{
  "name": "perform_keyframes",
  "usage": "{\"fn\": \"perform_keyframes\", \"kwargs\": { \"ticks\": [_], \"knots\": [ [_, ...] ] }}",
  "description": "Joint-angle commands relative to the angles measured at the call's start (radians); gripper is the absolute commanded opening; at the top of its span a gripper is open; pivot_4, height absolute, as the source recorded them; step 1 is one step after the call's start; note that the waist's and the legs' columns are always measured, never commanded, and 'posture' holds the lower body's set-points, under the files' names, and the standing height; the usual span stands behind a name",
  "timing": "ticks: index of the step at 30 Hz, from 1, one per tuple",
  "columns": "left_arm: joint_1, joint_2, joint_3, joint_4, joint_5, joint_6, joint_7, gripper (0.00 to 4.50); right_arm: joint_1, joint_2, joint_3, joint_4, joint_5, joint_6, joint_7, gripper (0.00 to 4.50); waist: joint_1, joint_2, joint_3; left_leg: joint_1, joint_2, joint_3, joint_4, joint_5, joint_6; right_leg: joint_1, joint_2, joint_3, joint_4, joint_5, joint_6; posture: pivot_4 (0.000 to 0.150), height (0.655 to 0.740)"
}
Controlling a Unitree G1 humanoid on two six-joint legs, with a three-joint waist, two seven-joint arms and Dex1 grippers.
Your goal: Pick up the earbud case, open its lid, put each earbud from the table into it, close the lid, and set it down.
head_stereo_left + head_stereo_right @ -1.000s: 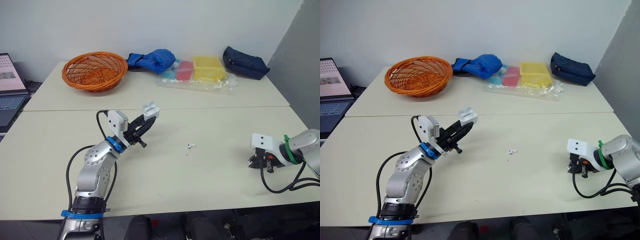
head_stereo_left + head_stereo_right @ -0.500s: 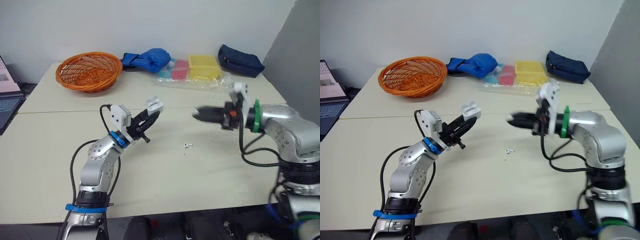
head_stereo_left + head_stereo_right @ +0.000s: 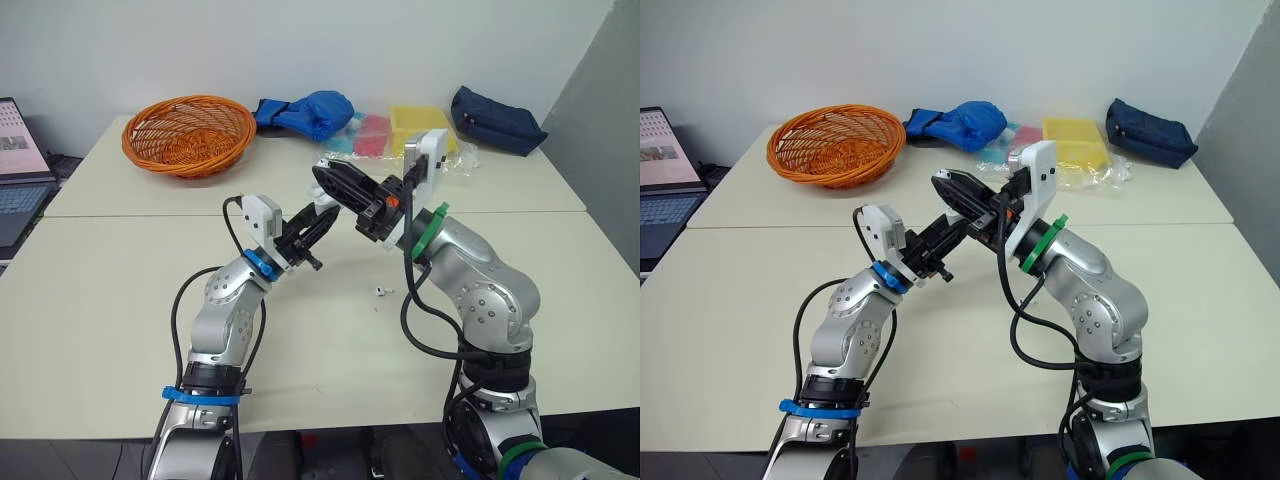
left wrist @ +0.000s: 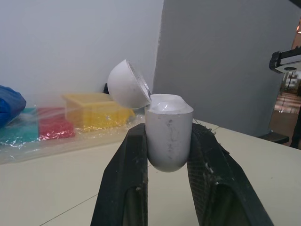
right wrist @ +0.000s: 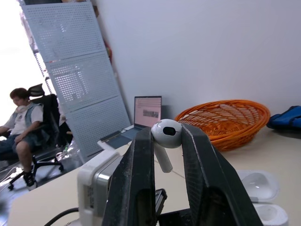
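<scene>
My left gripper (image 3: 322, 217) is raised over the table's middle, shut on the white earbud case (image 4: 169, 123). The case stands upright between the fingers, with its lid (image 4: 128, 84) hinged open. My right gripper (image 3: 321, 172) hovers just above the case, shut on a white earbud (image 5: 165, 133) with its stem pointing down. The open case (image 5: 263, 197) lies a little below that earbud in the right wrist view. A second white earbud (image 3: 381, 292) lies on the table under my right forearm.
Along the far side of the table are an orange basket (image 3: 188, 135), a blue cloth (image 3: 305, 112), a plastic bag with yellow and red boxes (image 3: 415, 135) and a navy pouch (image 3: 497, 120). A laptop (image 3: 15, 165) is at the far left. A person (image 5: 21, 127) sits well off to the side.
My right arm has swung from the table's right front up and leftward, ending above the case. The left gripper with the case has barely moved. The head camera has shifted.
</scene>
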Motion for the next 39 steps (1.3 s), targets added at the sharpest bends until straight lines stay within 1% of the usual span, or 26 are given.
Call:
{"fn": "perform_keyframes", "kwargs": {
  "ticks": [1,15,31,32,34,35,39],
  "knots": [
    [-0.043,-0.008,-0.002,-0.010,0.002,-0.051,-0.013,0.75,0.007,-0.004,0.005,-0.002,0.003,-0.039,-0.023,0.44,0.000,0.000,0.000,0.000,0.000,0.000,0.000,0.000,0.000,0.000,0.000,0.000,0.000,0.000,0.000,0.150,0.7400],
    [-0.041,-0.003,-0.011,-0.006,0.009,-0.095,-0.053,0.75,0.006,-0.056,0.059,0.084,-0.044,-0.097,-0.040,0.44,0.000,0.000,0.000,0.000,0.000,0.000,0.000,0.000,0.000,0.000,0.000,0.000,0.000,0.000,0.000,0.150,0.7400],
    [-0.052,-0.006,-0.018,-0.023,0.009,-0.100,-0.053,0.75,0.023,-0.099,0.109,0.087,-0.063,-0.111,-0.032,0.44,0.000,0.000,0.000,0.000,0.000,0.000,0.000,0.000,0.000,0.000,0.000,0.000,0.000,0.000,0.000,0.150,0.7400],
    [-0.054,-0.006,-0.018,-0.023,0.009,-0.100,-0.052,0.75,0.022,-0.099,0.108,0.089,-0.066,-0.113,-0.034,1.15,0.000,0.000,0.000,0.000,0.000,0.000,0.000,0.000,0.000,0.000,0.000,0.000,0.000,0.000,0.000,0.150,0.7400],
    [-0.054,-0.008,-0.020,-0.025,0.011,-0.097,-0.052,0.75,0.017,-0.102,0.104,0.093,-0.068,-0.119,-0.032,1.63,0.000,0.000,0.000,0.000,0.000,0.000,0.000,0.000,0.000,0.000,0.000,0.000,0.000,0.000,0.000,0.150,0.7400],
    [-0.053,-0.009,-0.020,-0.027,0.010,-0.094,-0.052,0.75,0.014,-0.103,0.103,0.096,-0.070,-0.123,-0.031,1.99,0.000,0.000,0.000,0.000,0.000,0.000,0.000,0.000,0.000,-0.001,0.000,0.000,0.000,0.000,0.000,0.150,0.7400],
    [-0.051,-0.012,-0.022,-0.035,0.010,-0.089,-0.051,0.75,0.012,-0.110,0.099,0.103,-0.075,-0.134,-0.028,1.99,0.000,0.000,0.000,0.000,0.000,0.000,0.000,0.000,0.000,0.000,0.000,0.000,0.000,0.000,0.000,0.150,0.7400]
  ]
}}
